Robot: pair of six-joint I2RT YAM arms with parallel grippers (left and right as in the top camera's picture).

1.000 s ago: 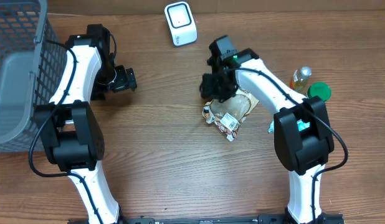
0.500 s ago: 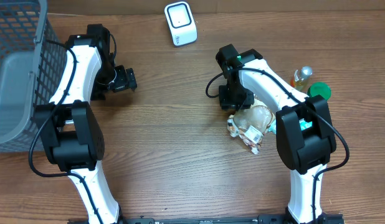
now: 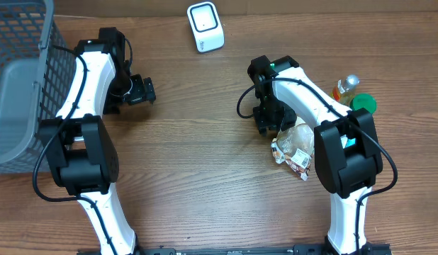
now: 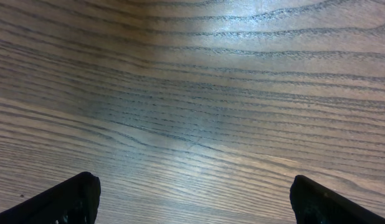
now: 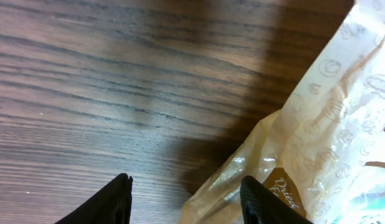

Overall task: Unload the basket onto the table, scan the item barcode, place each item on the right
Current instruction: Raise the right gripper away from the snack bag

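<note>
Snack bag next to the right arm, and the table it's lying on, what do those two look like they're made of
Snack bag: probably thin plastic film, glossy and partly see-through. It is crinkled, catches highlights, and carries printed ring marks.
Table: wood or a wood-look laminate, brown with a low sheen. Dark grain lines run across it, but the pictures cannot tell real timber from a printed surface.

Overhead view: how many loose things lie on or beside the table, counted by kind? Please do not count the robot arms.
white barcode scanner: 1
grey mesh basket: 1
clear snack bag: 1
small bottle of yellow liquid: 1
green round object: 1
turquoise packet: 1
Total: 6
</note>
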